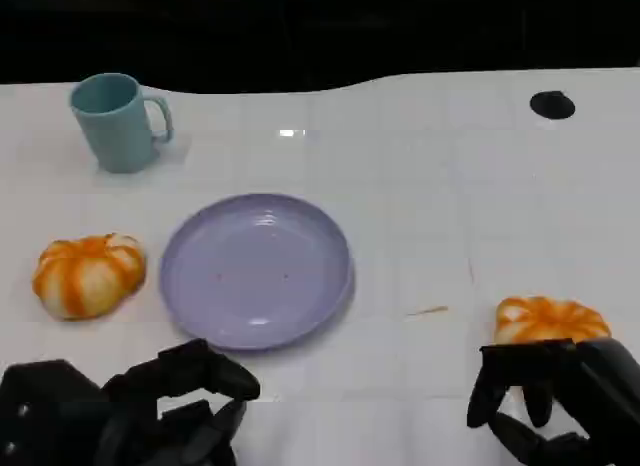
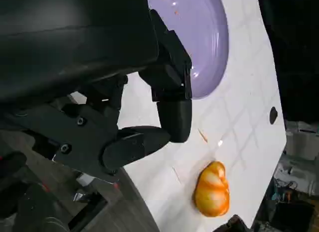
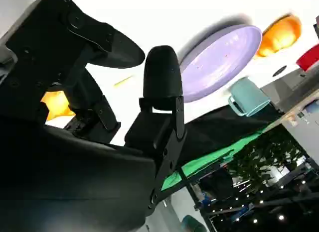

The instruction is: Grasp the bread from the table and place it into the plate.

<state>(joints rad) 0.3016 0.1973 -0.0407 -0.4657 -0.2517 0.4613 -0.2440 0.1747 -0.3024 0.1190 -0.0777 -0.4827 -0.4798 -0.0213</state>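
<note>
The right hand (image 1: pixel 560 396) hovered nearly closed just short of the bread (image 1: pixel 550 320) (near edge); the left hand (image 1: pixel 150 411) held nothing, and the plate (image 1: pixel 256 270) lay bare.

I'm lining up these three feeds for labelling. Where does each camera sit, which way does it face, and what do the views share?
Head view: high on the robot, looking down at the table; left hand and right hand show low in the picture.
Left wrist view: behind the left hand, facing across the table.
Right wrist view: behind the right hand, facing across the table towards the cup.
Shared: all three show the plate.
</note>
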